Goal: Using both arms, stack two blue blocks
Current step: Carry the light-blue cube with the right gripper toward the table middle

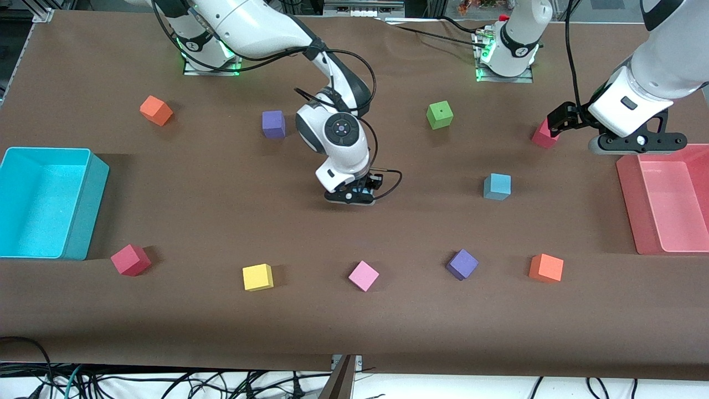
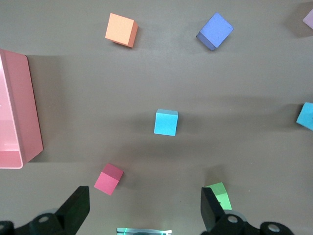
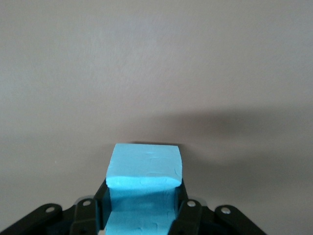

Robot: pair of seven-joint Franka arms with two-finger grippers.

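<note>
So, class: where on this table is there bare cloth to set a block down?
Bare cloth lies between the cyan bin and the right gripper, which is shut on a blue block. Another patch separates the free blue block from the pink bin. The cube row nearest the camera is crowded.

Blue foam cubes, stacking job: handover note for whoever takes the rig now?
Right claw: shut on one light sky-blue foam cube, low over the middle of the brown table.
Left claw: open, holding nothing, waiting up in the air near the pink plastic bin at the left arm's end.
Second light sky-blue foam cube: sits alone on the table, toward the left arm's end from the right claw.
Done: first cube gripped.
Left: set one cube on the other; nothing is stacked yet.
</note>
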